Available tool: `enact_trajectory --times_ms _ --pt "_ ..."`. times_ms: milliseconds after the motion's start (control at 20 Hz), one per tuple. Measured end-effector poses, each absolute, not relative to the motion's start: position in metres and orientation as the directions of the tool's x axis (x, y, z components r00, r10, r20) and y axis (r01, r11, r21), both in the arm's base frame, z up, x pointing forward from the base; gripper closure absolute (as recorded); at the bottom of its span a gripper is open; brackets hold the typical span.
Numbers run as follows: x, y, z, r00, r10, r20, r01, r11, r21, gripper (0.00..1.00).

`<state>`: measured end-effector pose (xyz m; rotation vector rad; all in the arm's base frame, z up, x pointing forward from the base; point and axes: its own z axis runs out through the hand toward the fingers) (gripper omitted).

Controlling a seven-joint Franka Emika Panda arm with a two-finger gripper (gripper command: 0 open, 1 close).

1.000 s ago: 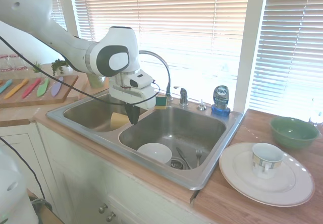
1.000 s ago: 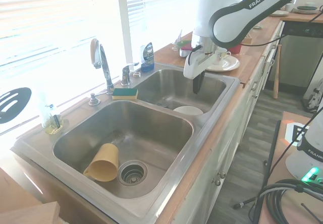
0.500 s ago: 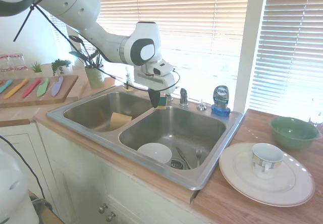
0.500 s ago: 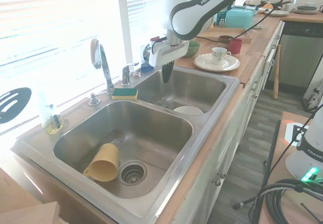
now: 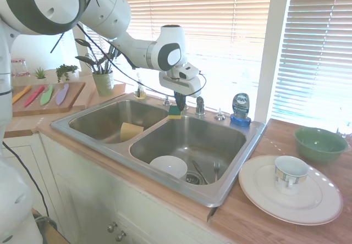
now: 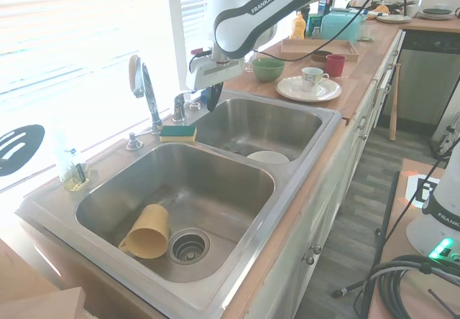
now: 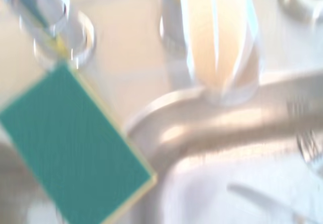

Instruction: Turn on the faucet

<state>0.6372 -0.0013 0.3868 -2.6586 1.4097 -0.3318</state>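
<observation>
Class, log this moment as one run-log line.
phase: approach | gripper: above sink rim, near faucet handle | contact: none visible | sponge: beside faucet

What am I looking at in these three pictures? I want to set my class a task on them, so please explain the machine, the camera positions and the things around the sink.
The machine is a white robot arm whose two-finger gripper hangs just beside the small lever handle of the faucet. It holds nothing; its fingers are closed.

Two pictures come from cameras on opposite sides of the double sink. The third, blurry one comes from a camera on the wrist, looking down at the green sponge on the sink's back ledge.

One basin holds a yellow cup, the other a white bowl and cutlery. A dish soap bottle stands behind; a cup on a plate and a green bowl sit on the counter.
</observation>
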Motion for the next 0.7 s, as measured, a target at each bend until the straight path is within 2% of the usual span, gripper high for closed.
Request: enact_trajectory --times_ms 700 --pt "0.657 0.003 0.425 0.481 -0.845 0.233 -0.761 -0.535 -0.368 1.00"
